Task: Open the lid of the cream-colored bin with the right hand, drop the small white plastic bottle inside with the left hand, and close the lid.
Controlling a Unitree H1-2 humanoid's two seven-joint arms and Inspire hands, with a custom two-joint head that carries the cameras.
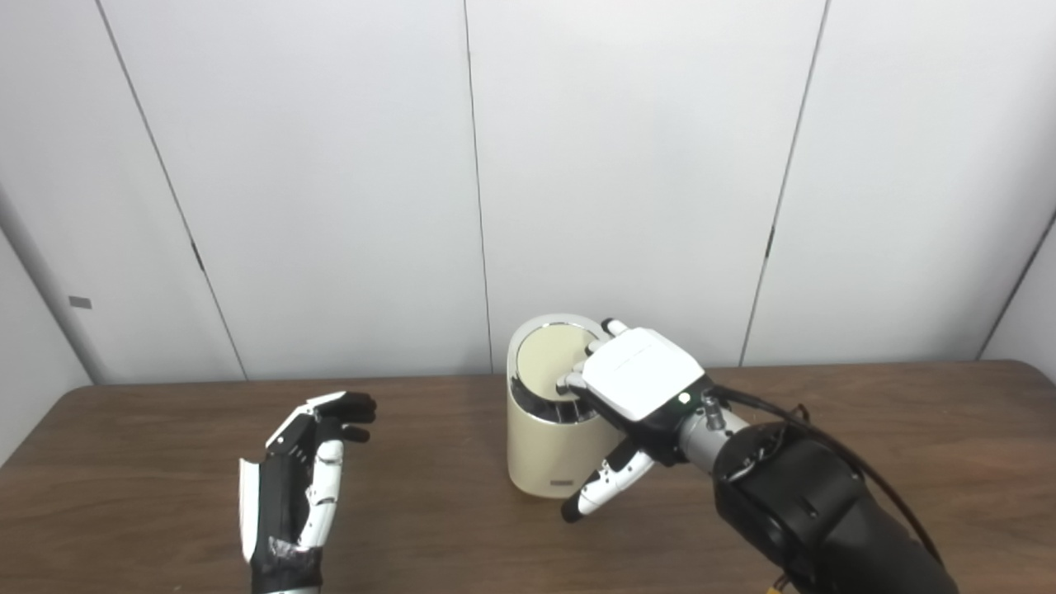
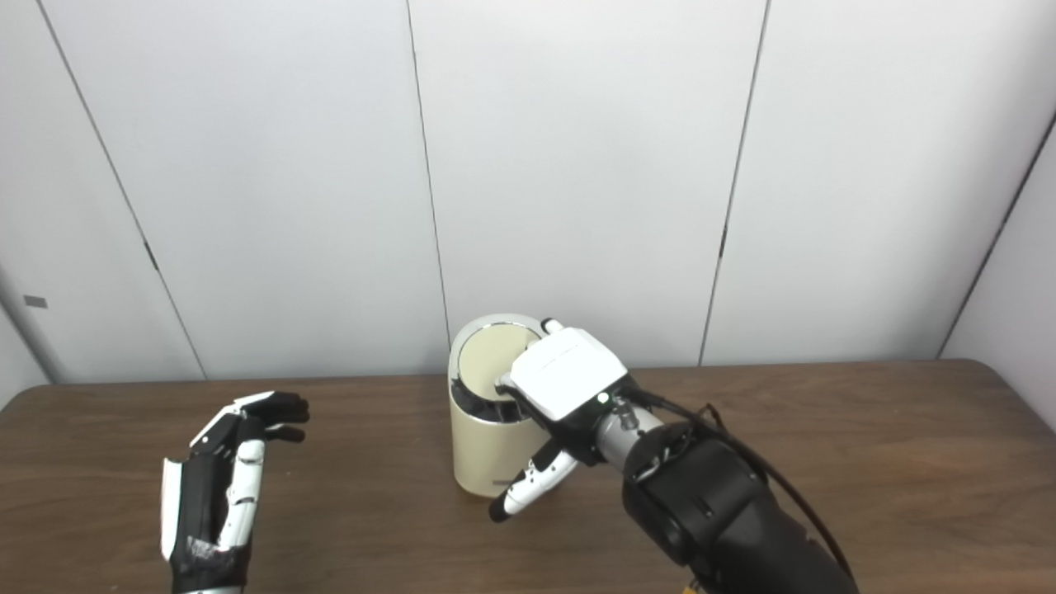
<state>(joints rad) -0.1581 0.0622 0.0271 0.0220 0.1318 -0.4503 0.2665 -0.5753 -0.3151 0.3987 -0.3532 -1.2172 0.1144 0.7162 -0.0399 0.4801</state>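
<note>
The right hand (image 1: 639,381) is up on top of the bin (image 1: 549,450), fingers draped over the lid (image 1: 551,351) with the thumb hanging down the front of the body. It isn't really gripping anything, more pressing or hooking on the lid edge, so I'd call it loosely spread and resting there. The lid looks sloped up toward the back with a dark band showing at its front edge inside the shiny rim, and whether it's partway open or shut is hard to say.

The left hand (image 1: 301,478) sits well apart to the left over the bench (image 1: 165,462), fingers curled slightly but holding nothing that I can see. The small white bottle isn't visible anywhere in either view, so my guess is it's already inside the bin, but I can't confirm that.

Handling-wise, the bin looks light and smooth-sided, so a hard push on the lid could tip or slide it. The lid looks stiff and hinged — best worked from the front edge, pressing straight down, not sideways.
</note>
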